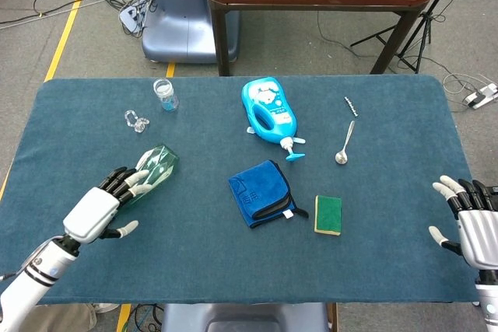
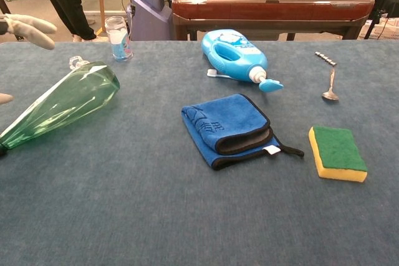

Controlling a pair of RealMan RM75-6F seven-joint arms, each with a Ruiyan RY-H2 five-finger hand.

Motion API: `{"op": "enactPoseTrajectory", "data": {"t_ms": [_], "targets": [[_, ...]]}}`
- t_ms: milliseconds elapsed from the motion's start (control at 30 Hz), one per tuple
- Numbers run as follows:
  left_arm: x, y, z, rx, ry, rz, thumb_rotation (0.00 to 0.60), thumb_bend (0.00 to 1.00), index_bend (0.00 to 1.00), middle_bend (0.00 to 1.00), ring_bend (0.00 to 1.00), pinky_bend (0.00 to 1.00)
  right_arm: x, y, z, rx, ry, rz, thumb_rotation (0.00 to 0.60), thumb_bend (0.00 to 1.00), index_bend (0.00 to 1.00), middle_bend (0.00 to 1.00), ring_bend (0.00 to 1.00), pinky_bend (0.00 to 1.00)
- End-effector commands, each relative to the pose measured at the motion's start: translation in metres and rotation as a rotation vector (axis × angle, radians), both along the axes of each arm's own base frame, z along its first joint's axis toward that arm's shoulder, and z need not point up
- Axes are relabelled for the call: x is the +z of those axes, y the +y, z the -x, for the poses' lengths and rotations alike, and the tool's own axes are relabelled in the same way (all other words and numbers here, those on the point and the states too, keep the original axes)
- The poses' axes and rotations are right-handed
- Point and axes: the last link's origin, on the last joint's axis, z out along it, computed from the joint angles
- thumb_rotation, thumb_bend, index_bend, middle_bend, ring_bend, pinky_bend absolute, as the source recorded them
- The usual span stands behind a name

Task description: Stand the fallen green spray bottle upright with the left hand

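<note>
A blue cloth (image 1: 261,192) lies folded mid-desk, a green-topped sponge (image 1: 328,214) just right of it, a blue bottle (image 1: 270,110) and spoon (image 1: 344,145) beyond.

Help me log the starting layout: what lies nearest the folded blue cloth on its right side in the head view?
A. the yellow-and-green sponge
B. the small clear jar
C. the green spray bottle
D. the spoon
A: the yellow-and-green sponge lies just right of the folded blue cloth, apart from it; the spoon lies further back.
</note>
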Motion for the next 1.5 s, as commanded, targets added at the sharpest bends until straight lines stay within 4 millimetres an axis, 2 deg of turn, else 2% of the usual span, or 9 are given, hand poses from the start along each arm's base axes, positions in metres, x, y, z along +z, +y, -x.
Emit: {"op": "enactPoseTrajectory", "data": {"t_ms": [33,167,267,333,633,867,1000,1267,1500], "targets": [[-0.008,0.015,-0.019,-0.028,0.0,0.07,0.586,0.3,0.2,0.09,0.0,0.0,0.002,-0.002,-0.001,0.005,0.005,0.001,0.6,0.18,0.21,0.16,0.09,0.09],[-0.016,0.03,-0.035,-0.04,0.008,0.126,0.493,0.3,0.21,0.09,0.0,0.0,0.006,-0.004,-0.004,0.013,0.015,0.006,0.6,0.18,0.21,0.16,0.09,0.09],[-0.025,0.042,-0.044,-0.029,0.022,0.175,0.376,0.3,0.21,0.09,0.0,0.0,0.008,-0.005,-0.006,0.018,0.019,0.01,0.6,0.18,0.21,0.16,0.09,0.09],[-0.031,0.05,-0.049,-0.028,0.036,0.192,0.356,0.3,0.21,0.09,0.0,0.0,0.008,-0.005,-0.007,0.02,0.019,0.01,0.6,0.18,0.21,0.16,0.09,0.09],[-0.06,0.084,-0.058,0.032,0.128,0.2,0.348,0.3,0.22,0.09,0.0,0.0,0.008,-0.003,-0.006,0.008,0.016,0.007,0.6,0.18,0.21,0.16,0.09,0.09],[-0.076,0.105,-0.055,0.083,0.236,0.167,0.322,0.29,0.23,0.11,0.0,0.0,0.008,-0.001,-0.002,-0.005,0.01,0.009,0.6,0.18,0.21,0.16,0.09,0.09],[-0.08,0.117,-0.048,0.132,0.274,0.141,0.29,0.29,0.24,0.12,0.0,0.0,0.009,0.0,0.0,-0.009,0.006,0.01,0.6,0.18,0.21,0.16,0.09,0.09],[-0.081,0.136,-0.034,0.234,0.331,0.089,0.261,0.28,0.24,0.14,0.0,0.0,0.01,0.003,0.004,-0.019,0.003,0.019,0.6,0.18,0.21,0.16,0.09,0.09],[-0.075,0.156,-0.021,0.318,0.388,0.023,0.259,0.28,0.25,0.15,0.0,0.0,0.011,0.003,0.005,-0.025,0.003,0.022,0.6,0.18,0.21,0.16,0.09,0.09]]}}
